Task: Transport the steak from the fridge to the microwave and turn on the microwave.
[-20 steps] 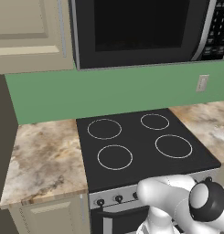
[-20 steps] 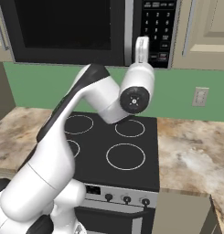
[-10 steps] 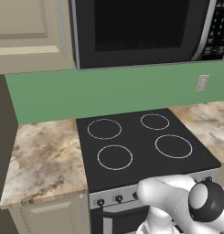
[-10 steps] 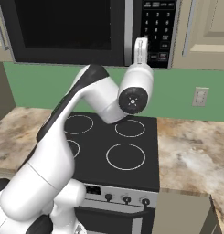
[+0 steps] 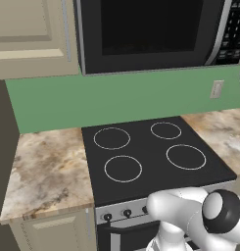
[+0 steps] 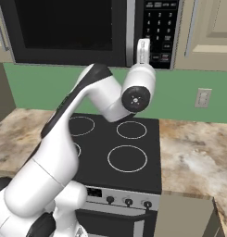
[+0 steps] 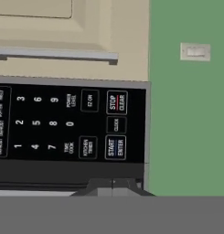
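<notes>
The arm has moved only slightly since the earlier frames: the gripper [image 6: 143, 46] stays raised at the microwave [image 6: 87, 32] keypad [image 7: 63, 123], jaws closed on nothing. Microwave door is shut, above the stove [image 5: 151, 157]. Hand view faces the start button [image 7: 115, 147].

The white arm [image 6: 64, 152] rises from its base, bends at a dark elbow and reaches upward; the gripper [image 6: 143, 50] points forward, jaws closed together.

microwave [image 5: 151, 34]: top cut off | interior dark, contents unreadable | pincer [image 7: 113, 185]: tips blurred
</notes>
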### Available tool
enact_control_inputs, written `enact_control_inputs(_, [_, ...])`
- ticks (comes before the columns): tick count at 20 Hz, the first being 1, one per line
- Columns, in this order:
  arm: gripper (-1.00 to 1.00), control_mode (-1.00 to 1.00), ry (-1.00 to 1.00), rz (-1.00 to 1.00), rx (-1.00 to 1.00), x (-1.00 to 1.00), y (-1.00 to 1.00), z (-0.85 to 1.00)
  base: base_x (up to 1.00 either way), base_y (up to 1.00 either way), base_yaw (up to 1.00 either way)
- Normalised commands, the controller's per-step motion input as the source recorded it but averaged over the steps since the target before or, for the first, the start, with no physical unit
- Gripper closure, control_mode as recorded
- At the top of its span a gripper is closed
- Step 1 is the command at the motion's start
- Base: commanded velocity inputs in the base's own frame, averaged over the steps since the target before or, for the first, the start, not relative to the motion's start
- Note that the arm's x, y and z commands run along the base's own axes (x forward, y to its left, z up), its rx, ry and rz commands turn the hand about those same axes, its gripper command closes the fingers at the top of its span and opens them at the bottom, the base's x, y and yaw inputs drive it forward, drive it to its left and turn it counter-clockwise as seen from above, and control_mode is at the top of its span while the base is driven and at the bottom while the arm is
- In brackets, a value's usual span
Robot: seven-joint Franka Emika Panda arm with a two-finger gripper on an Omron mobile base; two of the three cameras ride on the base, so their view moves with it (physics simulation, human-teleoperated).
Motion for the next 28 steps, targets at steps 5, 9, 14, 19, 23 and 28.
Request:
enact_control_inputs(5, [1.00,-1.00,0.00,0.00,0.00,0.24,0.02,-0.06,0.00,0.00,0.00])
enact_control_inputs(9, [1.00,-1.00,0.00,0.00,0.00,0.23,0.01,-0.04,0.00,0.00,0.00])
enact_control_inputs(14, [1.00,-1.00,0.00,0.00,0.01,0.24,0.00,-0.02,0.00,0.00,0.00])
enact_control_inputs(19, [1.00,-1.00,0.00,0.00,0.01,0.22,0.00,-0.04,0.00,0.00,0.00])
enact_control_inputs(23, [1.00,-1.00,0.00,0.00,0.01,0.25,0.00,-0.03,0.00,0.00,0.00])
enact_control_inputs(28, [1.00,-1.00,0.00,0.00,0.02,0.24,0.00,0.00,0.00,0.00,0.00])
